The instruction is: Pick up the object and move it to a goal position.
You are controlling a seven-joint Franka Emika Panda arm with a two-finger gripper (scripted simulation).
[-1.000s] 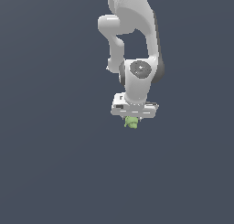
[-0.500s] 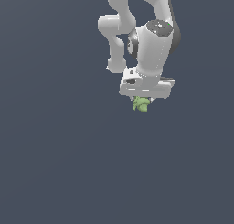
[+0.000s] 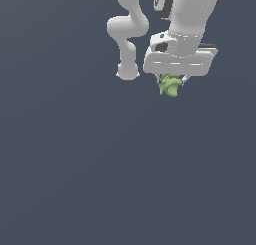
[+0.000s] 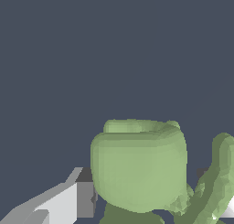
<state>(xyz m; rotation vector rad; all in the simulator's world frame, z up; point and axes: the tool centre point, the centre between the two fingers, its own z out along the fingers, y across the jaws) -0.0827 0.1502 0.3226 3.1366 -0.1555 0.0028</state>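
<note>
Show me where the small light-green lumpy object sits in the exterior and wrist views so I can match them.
Exterior view: the small light-green lumpy object hangs just under the white gripper, upper right of centre.
Wrist view: the same object fills the lower middle, close to the lens.
Shared landmark: the gripper's fingers, one on each side of the object.

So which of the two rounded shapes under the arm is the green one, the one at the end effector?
The lumpy green object clamped in the end effector; the white arm joint toward the exterior view's left isn't it.

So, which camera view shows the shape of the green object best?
The wrist view: the green object fills it, lumpy, beside a finger. The exterior view shows it small, under the gripper.
</note>
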